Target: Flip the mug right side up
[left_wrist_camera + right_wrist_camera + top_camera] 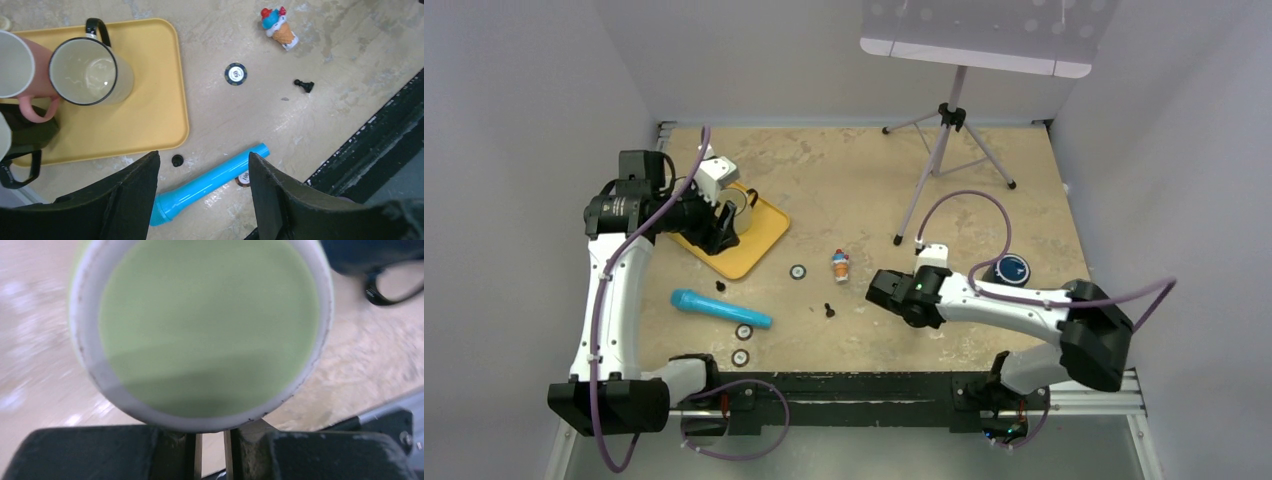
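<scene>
Right fingers [245,447] press together, seemingly pinching the handle of the mug [200,330] just ahead of them, ready for turning; left fingers [132,195] hang spread, empty.

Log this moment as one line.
right jaws: shut on green mug | left jaws: open, empty, by yellow tray

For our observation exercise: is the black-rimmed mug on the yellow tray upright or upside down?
Upright. The black-rimmed mug stands on the yellow tray, open mouth up; the left wrist view shows its pale inside.
</scene>
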### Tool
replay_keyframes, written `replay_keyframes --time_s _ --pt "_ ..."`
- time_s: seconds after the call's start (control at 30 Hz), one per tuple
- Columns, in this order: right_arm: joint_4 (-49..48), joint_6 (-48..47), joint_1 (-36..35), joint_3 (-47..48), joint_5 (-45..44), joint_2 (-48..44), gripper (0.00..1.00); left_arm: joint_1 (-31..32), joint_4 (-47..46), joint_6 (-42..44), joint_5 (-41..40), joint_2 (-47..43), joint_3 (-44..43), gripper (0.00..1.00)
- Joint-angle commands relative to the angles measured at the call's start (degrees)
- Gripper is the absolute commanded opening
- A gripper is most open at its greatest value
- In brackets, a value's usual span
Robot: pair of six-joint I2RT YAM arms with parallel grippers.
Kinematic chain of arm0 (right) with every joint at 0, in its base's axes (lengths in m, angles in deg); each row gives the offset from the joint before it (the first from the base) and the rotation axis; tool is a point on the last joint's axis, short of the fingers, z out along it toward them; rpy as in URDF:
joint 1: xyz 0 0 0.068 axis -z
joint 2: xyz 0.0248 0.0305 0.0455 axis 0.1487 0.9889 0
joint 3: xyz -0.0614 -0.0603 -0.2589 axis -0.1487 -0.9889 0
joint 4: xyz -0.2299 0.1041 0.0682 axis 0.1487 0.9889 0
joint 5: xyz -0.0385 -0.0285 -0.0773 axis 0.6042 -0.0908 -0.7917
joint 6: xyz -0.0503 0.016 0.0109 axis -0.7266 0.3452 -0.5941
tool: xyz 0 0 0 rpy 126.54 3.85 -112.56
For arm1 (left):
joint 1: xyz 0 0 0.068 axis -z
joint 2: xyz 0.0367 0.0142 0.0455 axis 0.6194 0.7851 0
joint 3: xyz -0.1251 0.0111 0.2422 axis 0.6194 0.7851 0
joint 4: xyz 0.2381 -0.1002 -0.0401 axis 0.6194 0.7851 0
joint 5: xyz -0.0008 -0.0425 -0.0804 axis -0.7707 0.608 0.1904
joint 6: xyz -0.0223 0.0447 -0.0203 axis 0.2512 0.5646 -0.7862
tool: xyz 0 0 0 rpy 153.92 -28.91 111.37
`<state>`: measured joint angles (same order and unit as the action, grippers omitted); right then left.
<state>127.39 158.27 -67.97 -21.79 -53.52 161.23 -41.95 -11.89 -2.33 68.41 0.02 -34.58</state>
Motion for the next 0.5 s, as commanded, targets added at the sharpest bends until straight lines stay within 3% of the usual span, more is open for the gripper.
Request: replay_keyframes --time_s 0.0,0.13,0.23,0.3,0.47 --pt "-17.37 -15.28 -5.29 7.31 -5.17 -12.37 0.00 0.24 5.51 2.65 9.48 -0.81 -3.50 0.70" --pt "-51.05 -33.21 -5.53 2.64 4.03 -24.91 0.00 0.17 13.57 3.52 21.95 -0.67 -9.20 0.74" --pt "-74.86 -41.34 -5.58 -0.71 12.57 -28.98 0.00 0.35 16.19 0.24 31.47 -1.08 -12.88 0.88" --pt "-82.15 -44.51 -5.58 1.63 17.69 -27.31 0.00 1.07 14.75 -4.03 37.78 -2.31 -14.26 0.99" --pt "-89.67 -47.85 -5.58 9.57 26.64 -20.49 0.00 2.76 -5.17 -25.51 45.04 -7.89 -12.49 1.00"
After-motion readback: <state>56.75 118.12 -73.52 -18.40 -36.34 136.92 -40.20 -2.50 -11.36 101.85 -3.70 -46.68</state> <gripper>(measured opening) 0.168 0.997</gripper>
